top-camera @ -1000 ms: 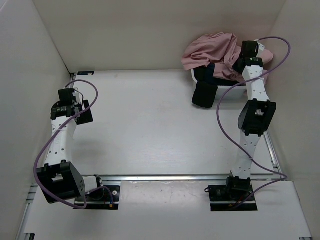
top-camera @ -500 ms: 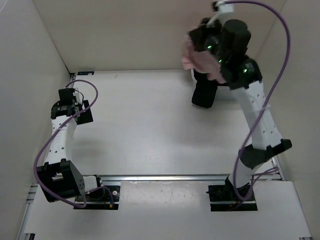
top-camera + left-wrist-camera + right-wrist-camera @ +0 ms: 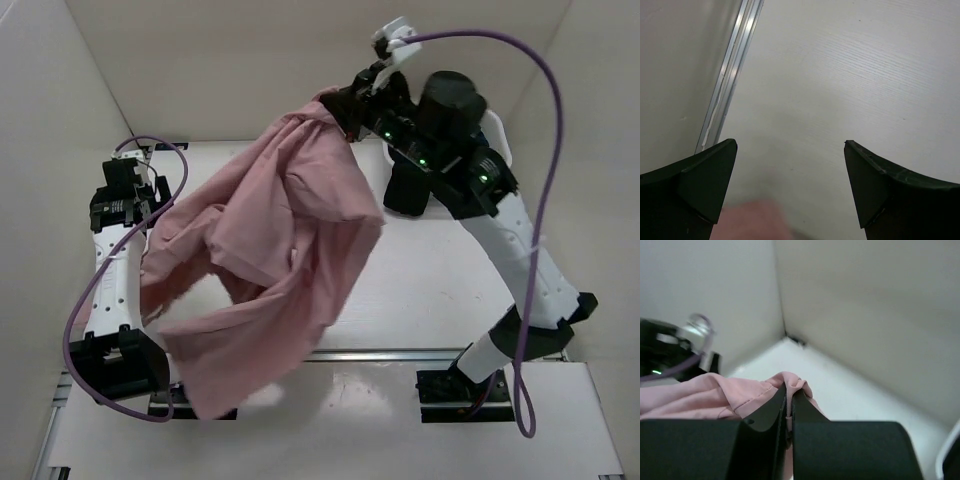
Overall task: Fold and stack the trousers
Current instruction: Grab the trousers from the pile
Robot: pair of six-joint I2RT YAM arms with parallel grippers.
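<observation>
Right wrist view: the jaws of the right gripper point(image 3: 788, 394) are clenched on a bunched edge of the trousers point(image 3: 715, 395), a pink fold pinched right between the tips with a stitched seam running off to the left. That looks like a deliberate edge grip, so the rest of the cloth can fall open under its own weight.

Over to the left wrist view: the left gripper point(image 3: 790, 145) has its jaws spread wide, nothing between them but bare table point(image 3: 850, 65). A pink blur shows at the bottom edge; whether it touches the fingers I cannot tell.

From the top camera, the right arm is reared up high by the back wall. The trousers drape from there in one big wrinkled sheet, slanting down and left across the table, over part of the left arm, with the lowest hem near the left base. Held that high, I'd say, to get the whole garment hanging free for spreading.

Behind the right arm sit a white basket point(image 3: 497, 128) and a dark garment point(image 3: 408, 190), well clear of the pink cloth. The fold itself is not yet begun.
</observation>
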